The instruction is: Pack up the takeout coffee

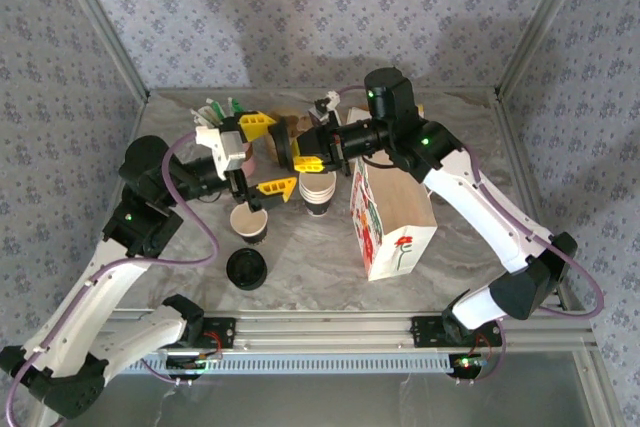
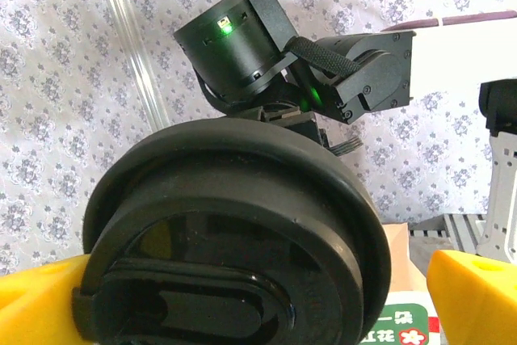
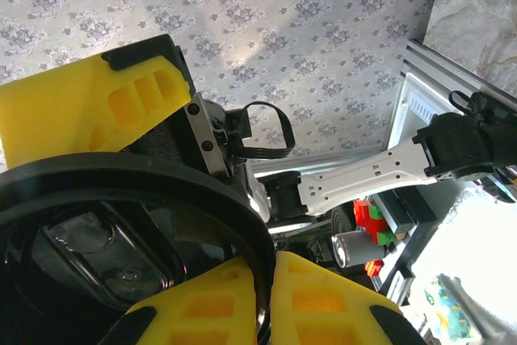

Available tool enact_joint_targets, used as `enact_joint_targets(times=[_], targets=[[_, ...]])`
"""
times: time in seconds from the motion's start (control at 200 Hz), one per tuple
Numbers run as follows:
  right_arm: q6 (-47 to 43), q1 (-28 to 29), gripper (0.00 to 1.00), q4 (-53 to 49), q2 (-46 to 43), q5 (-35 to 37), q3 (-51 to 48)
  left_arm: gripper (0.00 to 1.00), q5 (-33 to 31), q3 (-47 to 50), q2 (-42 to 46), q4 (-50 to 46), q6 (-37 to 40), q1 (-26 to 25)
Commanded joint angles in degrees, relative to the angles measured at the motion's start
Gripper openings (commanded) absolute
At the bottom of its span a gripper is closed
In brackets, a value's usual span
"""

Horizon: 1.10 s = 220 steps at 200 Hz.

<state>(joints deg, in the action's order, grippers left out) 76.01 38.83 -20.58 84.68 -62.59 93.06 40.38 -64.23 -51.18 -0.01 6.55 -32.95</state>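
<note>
The takeout coffee (image 1: 248, 224), a small cup with a dark brown body, stands lidless on the table below the grippers. My right gripper (image 1: 297, 154) (image 3: 269, 284) is shut on the rim of a round black lid (image 2: 242, 224) (image 3: 121, 199) and holds it in the air, with one yellow finger on each side of the rim. My left gripper (image 1: 267, 155) (image 2: 252, 313) faces that lid. It is open wide, its yellow fingers (image 2: 472, 296) standing apart on either side of the lid without gripping it.
A loose flat black lid (image 1: 246, 269) lies near the front edge. A stack of white cups (image 1: 320, 192) stands beside a printed paper bag (image 1: 392, 222) at mid right. Straws and small items (image 1: 220, 107) sit at the back left.
</note>
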Motion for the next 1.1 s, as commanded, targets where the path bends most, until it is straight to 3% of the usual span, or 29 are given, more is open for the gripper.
enact_joint_targets(times=[0.0, 0.69, 1.094], targets=[[-0.7, 0.5, 0.10, 0.7, -0.2, 0.0, 2.2, 1.00, -1.1, -2.6, -0.2, 0.1, 2.1, -1.0], [-6.2, 1.2, 0.09, -6.2, 0.0, -0.1, 3.8, 1.00, -5.6, -4.6, 0.0, -0.6, 3.8, -1.2], [-7.2, 1.3, 0.09, -7.2, -0.1, -0.7, 4.4, 1.00, -3.3, -7.0, -2.4, -3.7, 4.5, -1.2]])
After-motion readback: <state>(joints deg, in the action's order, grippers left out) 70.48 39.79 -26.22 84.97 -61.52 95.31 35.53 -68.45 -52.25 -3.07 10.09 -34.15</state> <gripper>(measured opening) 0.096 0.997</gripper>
